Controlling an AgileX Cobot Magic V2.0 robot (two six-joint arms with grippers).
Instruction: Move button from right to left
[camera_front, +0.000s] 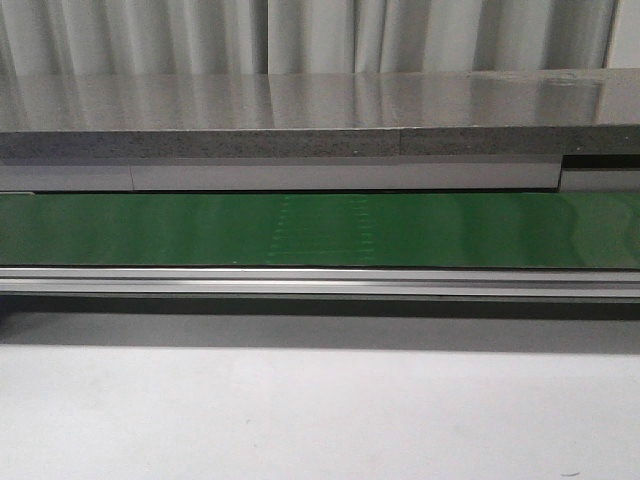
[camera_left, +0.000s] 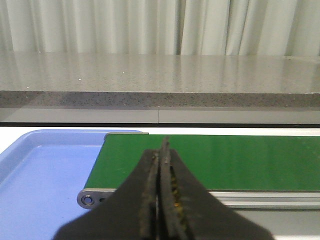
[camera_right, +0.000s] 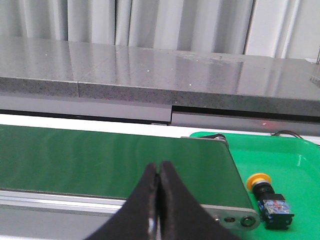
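On green tray (camera_right: 300, 165), button (camera_right: 269, 199) lying sideways, absent from front view

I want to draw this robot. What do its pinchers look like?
Only the wrist cameras show them. The left gripper has two flat, matte black fingers tapering to a point, with worn, scuffed inner edges flecked yellowish-brown. The right gripper has the same black wedge-shaped fingers, smoother and rounder at the tips, with a small pale scuff. No cables or markings show.

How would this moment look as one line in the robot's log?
button: in green tray, untouched | left gripper: shut, empty | right gripper: shut, empty | belt: bare
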